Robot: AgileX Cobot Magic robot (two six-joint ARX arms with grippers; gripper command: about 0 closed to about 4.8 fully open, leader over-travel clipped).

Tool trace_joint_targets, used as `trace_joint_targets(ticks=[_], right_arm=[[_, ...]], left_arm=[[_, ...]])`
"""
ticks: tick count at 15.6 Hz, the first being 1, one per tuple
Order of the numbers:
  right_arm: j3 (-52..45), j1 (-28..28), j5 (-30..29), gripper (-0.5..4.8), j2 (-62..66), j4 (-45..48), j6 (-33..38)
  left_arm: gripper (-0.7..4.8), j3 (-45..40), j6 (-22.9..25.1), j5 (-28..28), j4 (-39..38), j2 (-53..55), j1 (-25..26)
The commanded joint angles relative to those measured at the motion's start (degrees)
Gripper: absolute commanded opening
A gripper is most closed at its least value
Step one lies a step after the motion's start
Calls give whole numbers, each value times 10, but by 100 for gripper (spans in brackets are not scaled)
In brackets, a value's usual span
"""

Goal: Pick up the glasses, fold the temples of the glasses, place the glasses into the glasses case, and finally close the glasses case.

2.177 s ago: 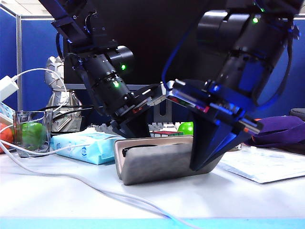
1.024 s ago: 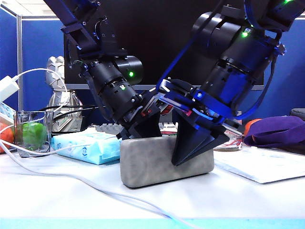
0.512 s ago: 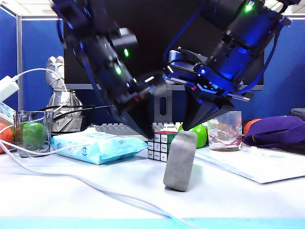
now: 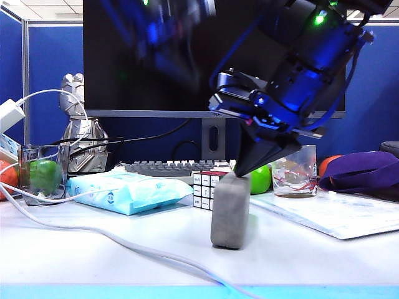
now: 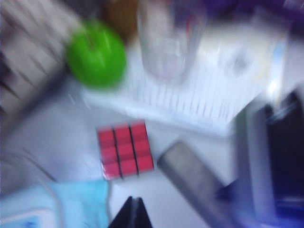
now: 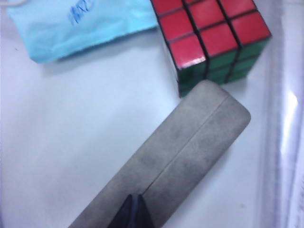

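Colours on the bench
Grey glasses case (image 6: 180, 156); red-and-green cube (image 6: 213, 38), black grid; light-blue tissue pack (image 4: 124, 190); green apple (image 5: 96, 59).

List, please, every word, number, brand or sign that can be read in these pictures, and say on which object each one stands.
No text here can be read with certainty.
Light-blue tissue pack: dark blue print, seen in the right wrist view, too blurred to read.
Tissue pack, exterior view: a round blue logo, too small to read.
Papers by the tumbler: no legible print.
Rubik's cube, glasses case, monitor: no writing legible.
Left wrist view: fully motion-blurred.
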Motion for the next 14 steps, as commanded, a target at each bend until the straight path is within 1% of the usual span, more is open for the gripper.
trace_joint_targets(ticks=[1, 3, 6, 9, 14], right_arm=[[-2, 0, -19, -4, 25, -13, 3], [-2, 0, -81, -4, 35, 19, 2], [-2, 3, -98, -4, 39, 48, 0], [-2, 3, -113, -5, 66, 43, 1], [-2, 3, -111, -5, 106, 64, 1]], left_arm=[[-6, 30, -14, -2, 0, -41, -1], [-6, 45, -16, -9, 5, -80, -2], [-6, 45, -22, -9, 5, -102, -2], [-6, 45, -22, -9, -9, -105, -2], [-6, 45, -22, -9, -30, -107, -2]])
